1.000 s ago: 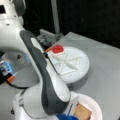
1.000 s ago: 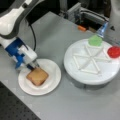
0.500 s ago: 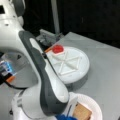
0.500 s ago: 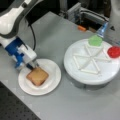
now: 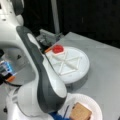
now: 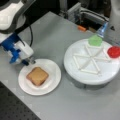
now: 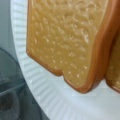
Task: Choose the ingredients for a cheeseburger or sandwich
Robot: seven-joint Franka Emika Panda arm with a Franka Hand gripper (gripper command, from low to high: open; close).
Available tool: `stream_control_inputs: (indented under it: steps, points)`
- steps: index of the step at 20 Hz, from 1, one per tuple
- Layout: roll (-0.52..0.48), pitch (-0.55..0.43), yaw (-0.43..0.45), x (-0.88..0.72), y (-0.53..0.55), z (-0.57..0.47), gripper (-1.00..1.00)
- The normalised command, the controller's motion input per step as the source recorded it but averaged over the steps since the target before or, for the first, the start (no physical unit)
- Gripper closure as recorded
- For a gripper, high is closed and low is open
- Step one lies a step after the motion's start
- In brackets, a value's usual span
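A tan-brown toast square (image 6: 37,76) lies on the white paper plate (image 6: 53,75) at a front view's lower left. The same toast (image 5: 80,112) and plate (image 5: 96,106) show at a front view's bottom. My gripper (image 6: 28,61) hangs low over the plate's upper-left rim, just beside the toast. The wrist view is filled by the toast (image 7: 67,37) on the ribbed plate rim (image 7: 32,75), with a second tan edge (image 7: 115,72) at the right. Green lettuce (image 6: 95,40) and a red tomato disc (image 6: 114,52) rest on the far side of the divided white tray (image 6: 75,72). The tomato (image 5: 58,49) also shows from the other side.
The round tray (image 5: 80,72) has raised ribs crossing its top. My arm's white and grey link (image 5: 42,82) blocks much of a front view. Grey equipment with an orange piece (image 6: 81,28) stands behind the tray.
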Motion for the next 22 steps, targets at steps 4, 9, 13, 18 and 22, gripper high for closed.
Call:
stream_control_inputs:
  steps: [4,9,13,18,22]
  points:
    - [-0.63,0.024,-0.083,-0.2,0.38,0.41,-1.0]
    - [-0.737,-0.157,-0.169,-0.4,0.53,0.28,-1.0]
    - [-0.805,-0.229,-0.187,-0.62,0.58,0.2,-1.0]
    - [-0.613,-0.179,-0.158,-0.71,0.65,0.24,-1.0]
    - [-0.498,-0.184,-0.184,-0.59,0.58,0.13,-1.0]
